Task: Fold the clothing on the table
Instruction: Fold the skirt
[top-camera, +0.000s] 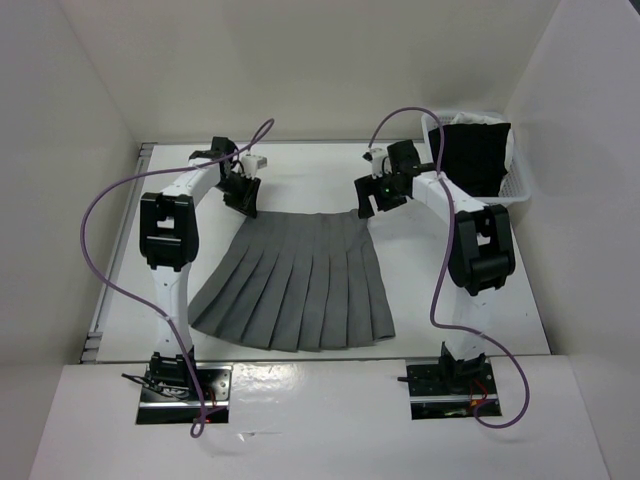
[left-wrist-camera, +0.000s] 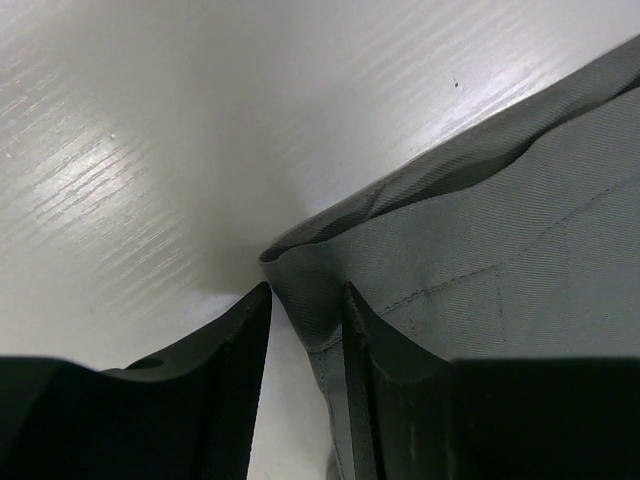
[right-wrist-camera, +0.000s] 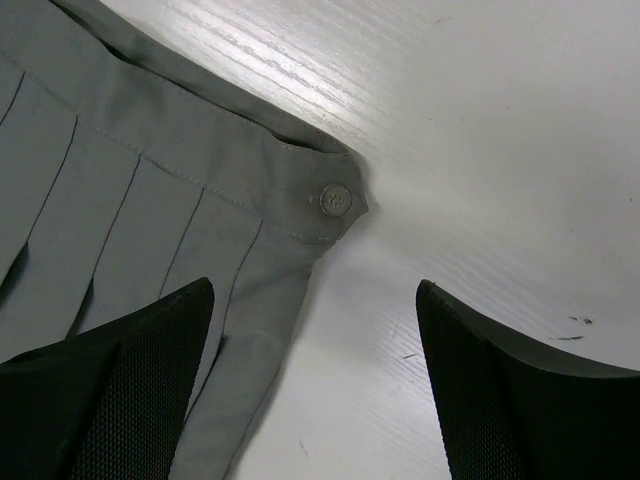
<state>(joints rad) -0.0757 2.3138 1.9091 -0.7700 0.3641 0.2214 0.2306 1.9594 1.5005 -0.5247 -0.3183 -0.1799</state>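
Observation:
The clothing, a grey pleated skirt (top-camera: 300, 285), lies fanned out flat on the white table (top-camera: 300, 165), waistband at the far side. My left gripper (top-camera: 243, 203) is down at the waistband's left corner. In the left wrist view that corner (left-wrist-camera: 500, 250) sits between the jaws of the left gripper (left-wrist-camera: 307, 290): the right finger touches the fabric, and a strip of bare table shows beside the left finger. My right gripper (top-camera: 368, 205) hovers at the waistband's right corner. Its jaws (right-wrist-camera: 315, 285) stand wide open above the skirt's edge (right-wrist-camera: 150, 190), just short of the button (right-wrist-camera: 335, 199).
A white slatted basket (top-camera: 515, 170) stands at the far right with a black garment (top-camera: 475, 155) draped in it. White walls close in the table on three sides. Purple cables loop above both arms.

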